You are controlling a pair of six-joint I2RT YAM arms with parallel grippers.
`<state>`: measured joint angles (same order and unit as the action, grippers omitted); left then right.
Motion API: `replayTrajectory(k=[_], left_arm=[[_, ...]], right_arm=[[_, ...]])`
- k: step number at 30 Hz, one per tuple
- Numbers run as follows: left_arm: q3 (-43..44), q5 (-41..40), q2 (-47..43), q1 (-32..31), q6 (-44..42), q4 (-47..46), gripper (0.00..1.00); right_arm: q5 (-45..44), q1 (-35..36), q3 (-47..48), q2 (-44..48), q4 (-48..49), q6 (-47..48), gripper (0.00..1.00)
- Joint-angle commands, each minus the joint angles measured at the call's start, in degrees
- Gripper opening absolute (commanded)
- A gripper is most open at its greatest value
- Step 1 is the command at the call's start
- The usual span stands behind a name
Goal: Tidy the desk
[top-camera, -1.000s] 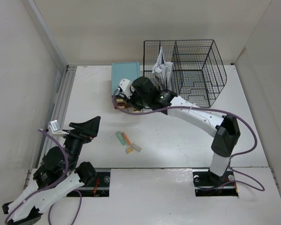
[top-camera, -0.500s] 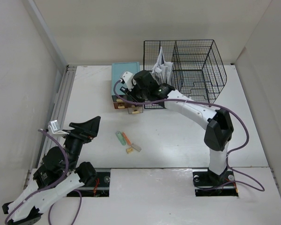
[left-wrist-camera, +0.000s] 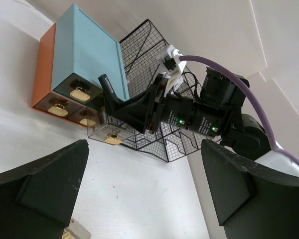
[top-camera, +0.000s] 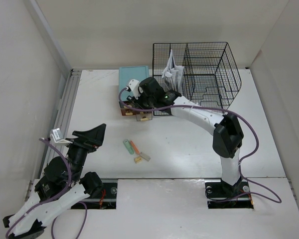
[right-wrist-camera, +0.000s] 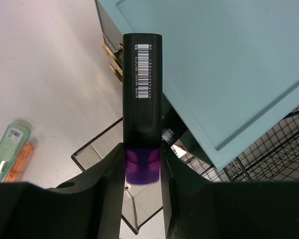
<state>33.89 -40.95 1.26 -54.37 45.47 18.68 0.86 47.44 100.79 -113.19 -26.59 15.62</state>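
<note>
Step in hand: putting away a marker, judged from the pose above the teal drawer box (top-camera: pixel 133 79).
Right gripper (right-wrist-camera: pixel 142 164): jaws closed partway on a dark marker (right-wrist-camera: pixel 142 99) with barcode label and purple end; it sits over the pulled-out clear drawer (right-wrist-camera: pixel 114 164).
Left gripper (left-wrist-camera: pixel 144 189): spread wide, holding nothing, hanging near the desk's front left.
Desk (top-camera: pixel 184 149): white top carrying box, wire rack (top-camera: pixel 204 74), and loose items (top-camera: pixel 134 149) at centre.
Next move: probably lower the marker into the open drawer, then release; alignment with the drawer mouth matters.
</note>
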Motion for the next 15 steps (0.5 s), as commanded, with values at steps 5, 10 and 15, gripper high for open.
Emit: replayTrajectory(k=[5,10,15], left_arm=[[2.1,0.3,-0.6,-0.2,-0.9,-1.0,0.95],[2.1,0.3,-0.6,-0.2,-0.9,-1.0,0.95],[2.1,0.3,-0.1,-0.2,-0.9,-1.5,0.95]], right_arm=[[-1.2,-0.6,-0.2,0.6,1.5,-0.9,0.02],[-1.2,-1.1,-0.2,0.6,1.0,-0.9,0.13],[-1.2,-1.1,-0.2,1.1,0.5,-0.9,0.32]])
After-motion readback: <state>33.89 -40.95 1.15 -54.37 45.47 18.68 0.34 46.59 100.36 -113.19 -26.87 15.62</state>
